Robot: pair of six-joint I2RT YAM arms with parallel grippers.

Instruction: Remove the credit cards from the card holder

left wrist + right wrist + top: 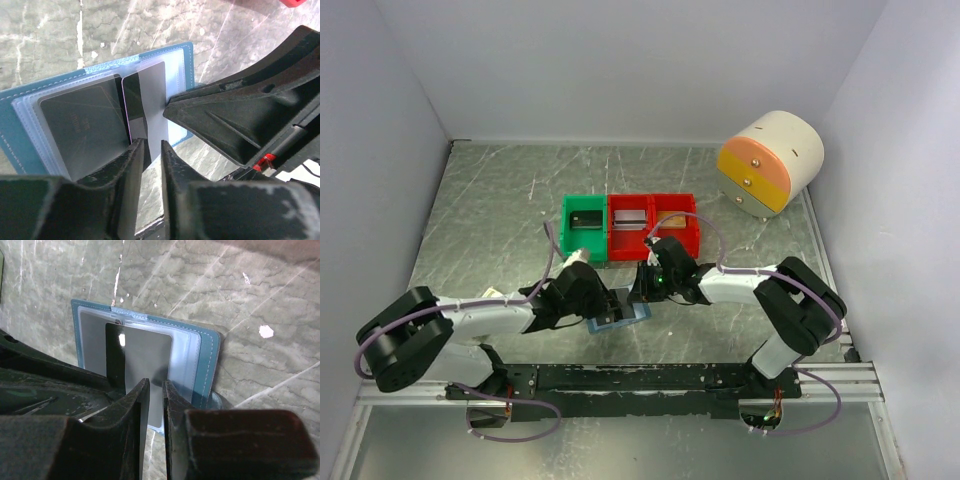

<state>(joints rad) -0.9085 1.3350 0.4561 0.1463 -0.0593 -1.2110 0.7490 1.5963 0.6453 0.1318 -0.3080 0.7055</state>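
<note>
Tight between left hand (152, 145) and right hand (155, 385), nearly touching over the open holder (207, 360). A small gap in each, both on one card (142, 357). Blocked just beyond the hands by bins (623, 247). Open bench (480, 220) on the outer side of each hand.

In the right wrist view, the lower edge of the dark grey card (145, 352) is disappearing between the fingers of the right gripper (156, 386). The left arm's dark body is hiding the lower left of the card holder (207, 360). In the left wrist view, the picture's left edge is cutting the holder off. There, whether the left gripper (150, 146) is reaching for a card or a sleeve is proving impossible to tell. From above, both grippers are covering part of the holder, and the contents of the red bins (652, 244) are looking too small to identify.
</note>
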